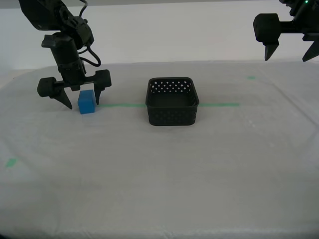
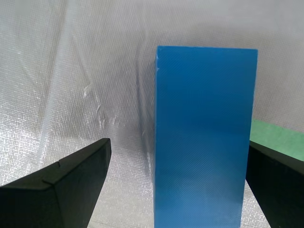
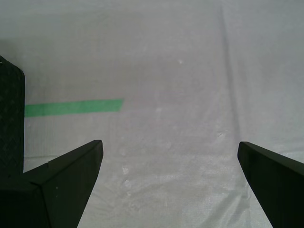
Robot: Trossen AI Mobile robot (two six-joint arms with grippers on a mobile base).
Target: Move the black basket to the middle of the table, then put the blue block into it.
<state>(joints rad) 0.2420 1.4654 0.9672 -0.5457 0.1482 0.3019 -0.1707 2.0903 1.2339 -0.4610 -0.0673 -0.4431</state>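
Note:
The blue block (image 1: 86, 102) stands on the table (image 1: 159, 179) at the exterior view's left, on the green tape line. My second gripper (image 1: 82, 103) is lowered over it and open, one finger on either side. In the second wrist view the blue block (image 2: 204, 137) fills the gap of the second gripper (image 2: 178, 145), closer to one finger (image 2: 275, 185) than to the other. The black basket (image 1: 172, 115) sits near the table's middle, with nothing visible inside. My first gripper (image 1: 287, 59) hangs open high at the exterior view's upper right, holding nothing. The first wrist view catches an edge of the basket (image 3: 12, 123).
A green tape line (image 1: 219, 104) runs across the table behind the basket and also shows as green tape (image 3: 71, 107) in the first wrist view. Small green marks lie at the exterior view's left front (image 1: 11, 162) and right back (image 1: 251, 77).

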